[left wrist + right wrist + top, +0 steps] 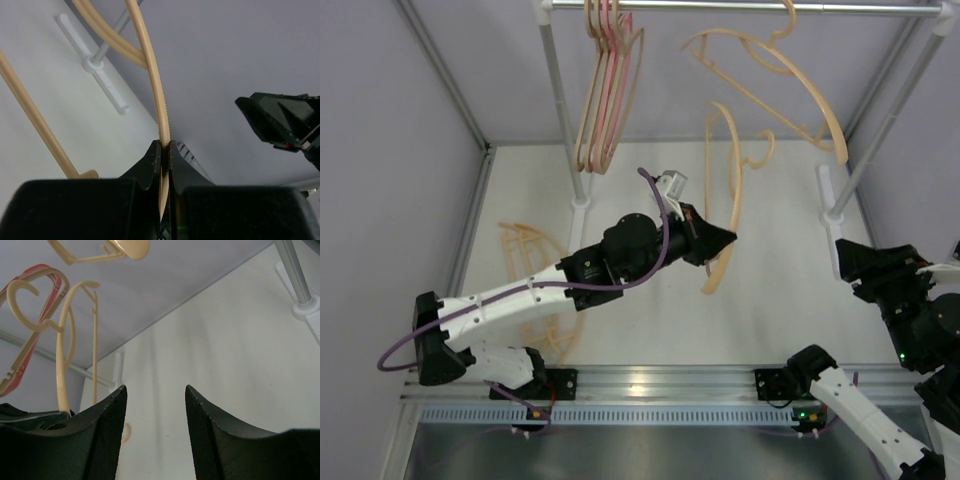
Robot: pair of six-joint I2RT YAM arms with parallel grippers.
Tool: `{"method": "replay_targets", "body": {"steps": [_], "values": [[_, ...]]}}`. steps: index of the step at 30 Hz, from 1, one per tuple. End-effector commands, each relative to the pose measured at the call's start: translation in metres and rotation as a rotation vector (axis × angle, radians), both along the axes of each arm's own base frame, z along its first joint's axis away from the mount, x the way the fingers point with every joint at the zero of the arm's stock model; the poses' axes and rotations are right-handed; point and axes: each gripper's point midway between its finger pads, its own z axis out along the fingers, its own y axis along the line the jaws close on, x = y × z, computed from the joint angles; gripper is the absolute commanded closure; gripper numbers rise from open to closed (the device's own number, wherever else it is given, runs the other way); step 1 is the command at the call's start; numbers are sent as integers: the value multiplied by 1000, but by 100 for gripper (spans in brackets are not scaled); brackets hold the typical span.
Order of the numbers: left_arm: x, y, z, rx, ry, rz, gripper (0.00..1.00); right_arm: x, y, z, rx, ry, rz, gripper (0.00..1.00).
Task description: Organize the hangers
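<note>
White-shelled left arm (500, 305) and right arm (870, 415), black joints, a purple cable (664, 232) along the left.

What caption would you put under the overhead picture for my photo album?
Left gripper holds a beige hanger up below the rail, where other hangers already hang.

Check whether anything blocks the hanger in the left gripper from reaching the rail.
Possibly. The left gripper is shut on the held hanger; a tilted hanger already hooked on the rail spreads right above its top in the overhead view. The rail just left of that hook looks bare.
</note>
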Motion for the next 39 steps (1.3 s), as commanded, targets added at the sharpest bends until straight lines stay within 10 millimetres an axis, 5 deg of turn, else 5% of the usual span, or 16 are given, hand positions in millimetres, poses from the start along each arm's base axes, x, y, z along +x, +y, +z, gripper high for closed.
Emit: {"method": "replay_targets", "body": {"steps": [1, 11, 23, 34, 39], "values": [[19, -1, 54, -146, -68, 94, 100, 0, 2, 8, -24, 0, 15, 52], [38, 11, 80, -219, -65, 220, 100, -1, 2, 12, -24, -1, 23, 52], [47, 1, 130, -253, -178, 230, 100, 0, 5, 10, -25, 6, 35, 52], [79, -14, 173, -300, -246, 219, 100, -4, 2, 15, -34, 1, 31, 52], [103, -28, 175, -305, -227, 184, 100, -4, 2, 15, -36, 3, 34, 52]]}}
